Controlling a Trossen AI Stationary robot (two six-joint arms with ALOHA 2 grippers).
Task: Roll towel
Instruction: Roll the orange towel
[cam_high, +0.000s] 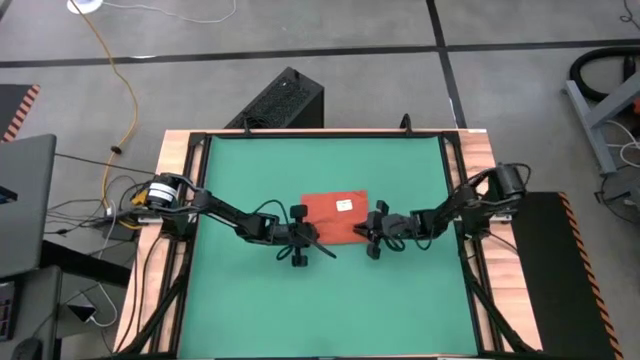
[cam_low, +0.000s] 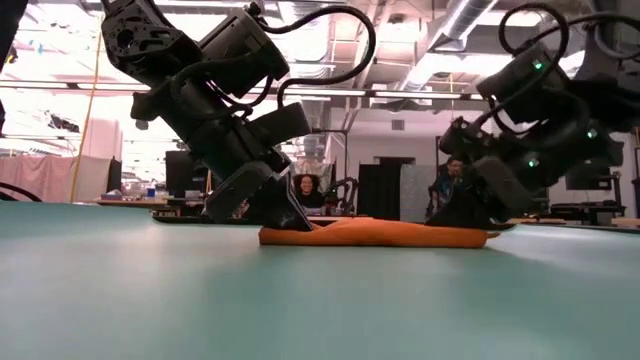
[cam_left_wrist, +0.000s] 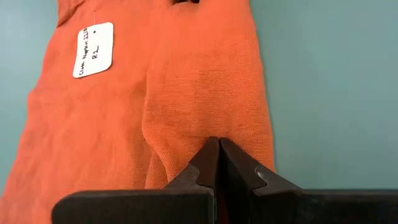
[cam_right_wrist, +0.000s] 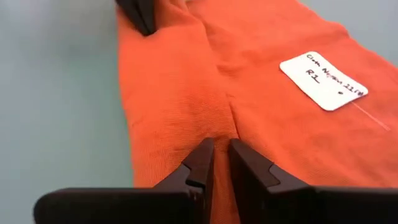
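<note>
The orange-red towel (cam_high: 330, 222) lies on the green mat (cam_high: 250, 300), its white tag (cam_left_wrist: 93, 50) facing up. A crease runs along it, setting off a strip at its near long edge (cam_left_wrist: 261, 106). My left gripper (cam_high: 305, 238) is shut at the towel's left end. My right gripper (cam_high: 372, 236) is at the right end, its fingers nearly together on the cloth. In the low view the towel (cam_low: 380, 234) lies low between both grippers, slightly humped near the left one. My left gripper rests its shut fingertips on the towel's left end beside the crease (cam_left_wrist: 186, 146), close to the near edge. The fingers slant down from the table's left, along the towel's length. The towel rests on the mat. My right gripper pinches the towel's right end at the crease (cam_right_wrist: 225, 124), near the near edge, with a thin gap between its fingertips (cam_right_wrist: 202, 152). The fingers slant down from the table's right, along the towel's length. The towel rests on the mat.
The mat sits in a wooden, black-railed table frame (cam_high: 180, 140). A black box (cam_high: 285, 100) stands beyond the far edge, and cables and a laptop (cam_high: 25, 200) are at the left. People (cam_low: 300, 190) show in the room behind. Open mat lies near and far of the towel.
</note>
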